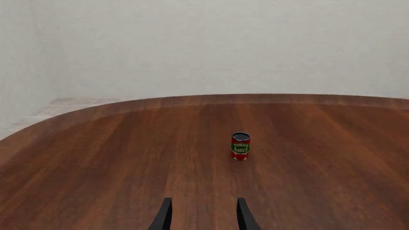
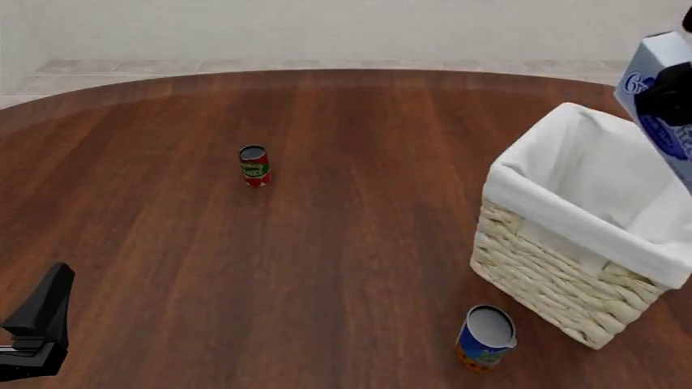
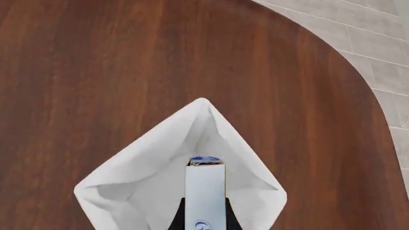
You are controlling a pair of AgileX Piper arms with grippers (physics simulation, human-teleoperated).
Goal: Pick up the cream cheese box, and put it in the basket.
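Cream cheese box (image 2: pixel 662 97) hangs pinched in the right gripper (image 3: pixel 204 213) directly above the open basket (image 2: pixel 562 267), its long axis pointing steeply down into the white liner, so the coming move looks like a straight lowering or release. Well away from the basket, the left gripper (image 1: pixel 203 215) sits spread and empty well short of the tomato sauce can (image 1: pixel 240 145).

- Soft, even light is covering everything, nothing's blowing out or going dim.
- The desk (image 2: pixel 324 243) is showing a faint pale sheen along its far edge.
- Shadows are barely showing; everything's staying sharp, no blur or edge warping.
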